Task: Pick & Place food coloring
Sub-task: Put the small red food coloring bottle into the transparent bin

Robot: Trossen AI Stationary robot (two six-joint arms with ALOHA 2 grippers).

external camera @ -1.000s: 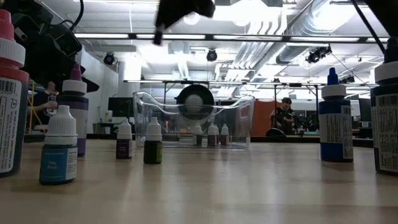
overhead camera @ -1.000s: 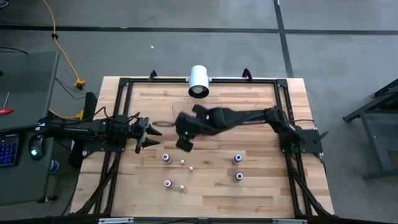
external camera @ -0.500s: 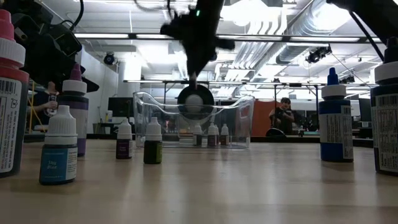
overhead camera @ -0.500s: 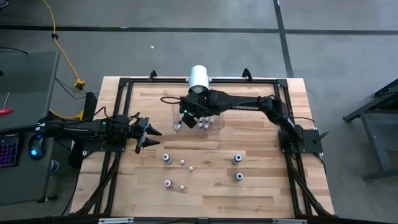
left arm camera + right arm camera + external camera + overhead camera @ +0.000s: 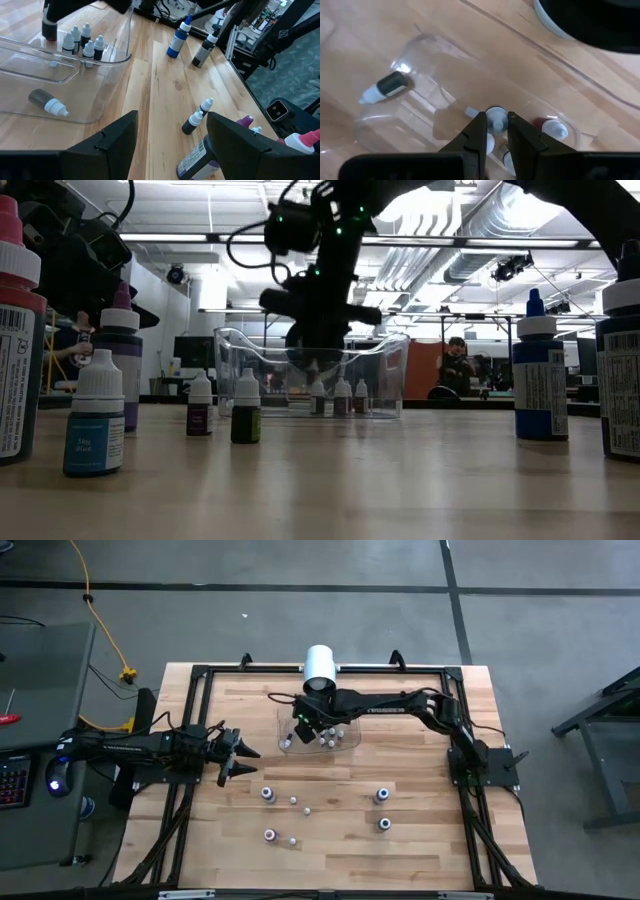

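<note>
- The bench (image 5: 420,840) carries everything; the clear tray (image 5: 345,743) sits near its far edge, just in front of the large white cylinder (image 5: 320,668).
- The right arm has swung from the bench's middle over to the tray within the last second, and has now come lower, so that the right gripper (image 5: 302,727) hangs down inside the tray's left part.
- In the right wrist view its fingers stand narrowly parted around the white cap of a small bottle (image 5: 495,118). The gap has just begun to widen, so this is likely the start of letting go; I cannot tell whether the bottle is gripped or already freed.
- That bottle, carried here moments ago, is now inside the tray, next to the upright cluster of bottles (image 5: 82,41) and apart from one lying on its side (image 5: 46,101).
- My judgement: one more placement is nearly done; the arm needs to open fully and lift clear without knocking the neighbours.
- The left gripper (image 5: 243,754) waits near the bench's left edge, fingers spread wide and empty, unmoved.
- Loose bottles (image 5: 268,793) remain toward the near edge, with two more (image 5: 382,796) toward the right side, so several trips are left.
</note>
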